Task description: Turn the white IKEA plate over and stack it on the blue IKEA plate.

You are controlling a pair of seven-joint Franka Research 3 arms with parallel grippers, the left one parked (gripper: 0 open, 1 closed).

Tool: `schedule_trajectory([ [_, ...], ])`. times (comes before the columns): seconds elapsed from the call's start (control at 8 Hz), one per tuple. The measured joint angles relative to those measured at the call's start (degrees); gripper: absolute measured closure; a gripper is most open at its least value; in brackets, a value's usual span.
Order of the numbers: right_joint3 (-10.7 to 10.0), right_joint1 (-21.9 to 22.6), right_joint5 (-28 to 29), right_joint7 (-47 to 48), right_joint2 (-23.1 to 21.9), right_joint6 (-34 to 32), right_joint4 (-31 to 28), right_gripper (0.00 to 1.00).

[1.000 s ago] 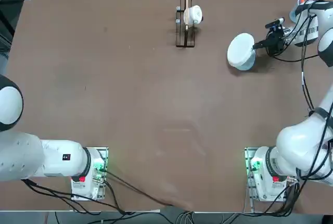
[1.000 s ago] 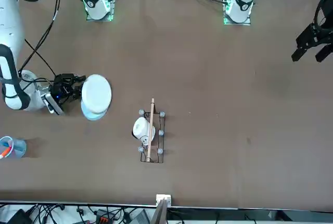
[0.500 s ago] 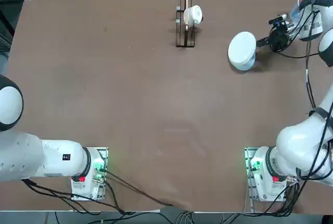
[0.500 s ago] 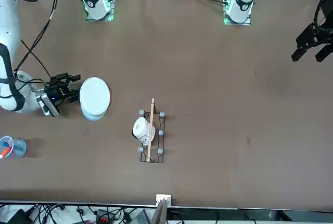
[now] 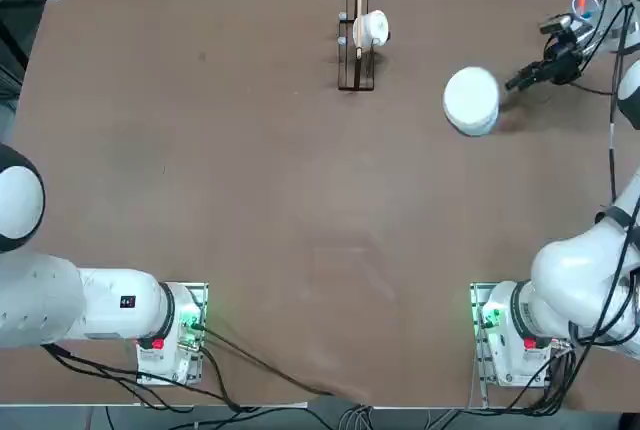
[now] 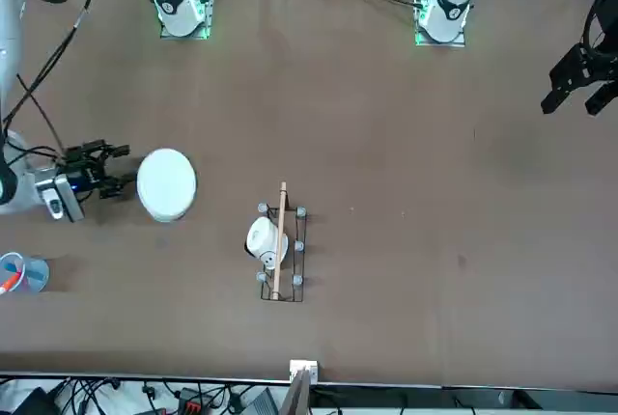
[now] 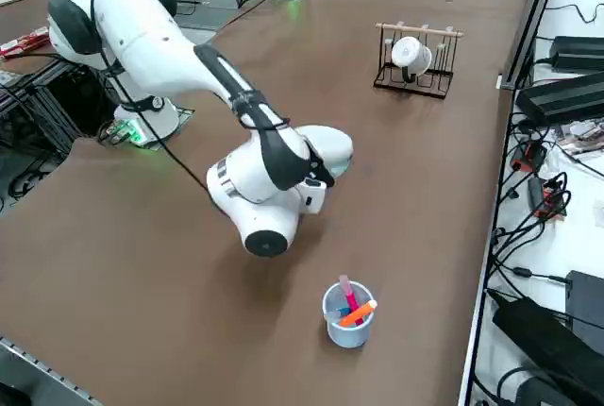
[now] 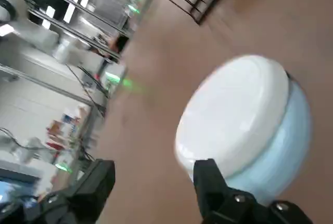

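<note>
The white IKEA plate point(image 5: 470, 98) lies upside down on the blue IKEA plate point(image 8: 285, 148), whose pale rim shows under it in the right wrist view. The stack point(image 6: 166, 183) sits at the far right of the table. My right gripper point(image 6: 116, 168) hovers just beside the stack, on the side toward the table's right edge, and touches neither plate. Its fingers point(image 8: 208, 179) stand apart, open, with nothing between them. In the right side view my arm hides most of the white plate point(image 7: 338, 149).
A wooden rack with a small white cup point(image 5: 362, 35) stands at the far middle of the table. A clear blue cup point(image 7: 347, 313) holding pens sits by the far right corner, close behind my wrist point(image 6: 58, 191). Cables run along the right edge.
My right gripper has opened, let go of the white plate and pulled back toward the table's right edge. The white plate is still tilted on the blue one.
</note>
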Motion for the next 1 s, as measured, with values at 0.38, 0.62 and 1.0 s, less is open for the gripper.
schedule_trajectory([
  [0.38, 0.0, -0.5, -10.4, -0.4, 0.0, 8.7, 4.4, 0.01],
  [0.62, 0.1, 0.9, -19.2, 2.9, -0.6, 10.5, 13.0, 0.0],
  [1.0, 0.5, 6.6, -28.1, 26.4, -7.2, 10.4, 18.1, 0.0],
])
